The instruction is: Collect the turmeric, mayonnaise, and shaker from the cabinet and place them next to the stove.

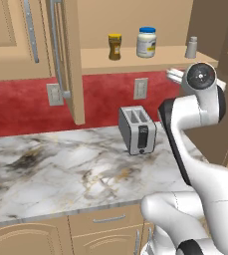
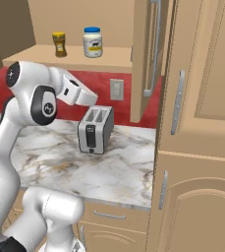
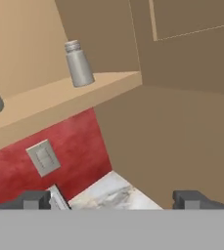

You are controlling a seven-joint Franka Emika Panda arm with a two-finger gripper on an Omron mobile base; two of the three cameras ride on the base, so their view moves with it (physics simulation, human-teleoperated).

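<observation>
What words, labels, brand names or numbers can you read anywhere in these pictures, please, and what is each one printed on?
No text can be read.
The mayonnaise: pale label with dark marks, too blurred to read.
The turmeric: a yellowish label band, no legible letters.
The shaker: plain grey, no marking.
The toaster: dark front panel, no lettering to make out.
The wall outlet: blank plate.
</observation>
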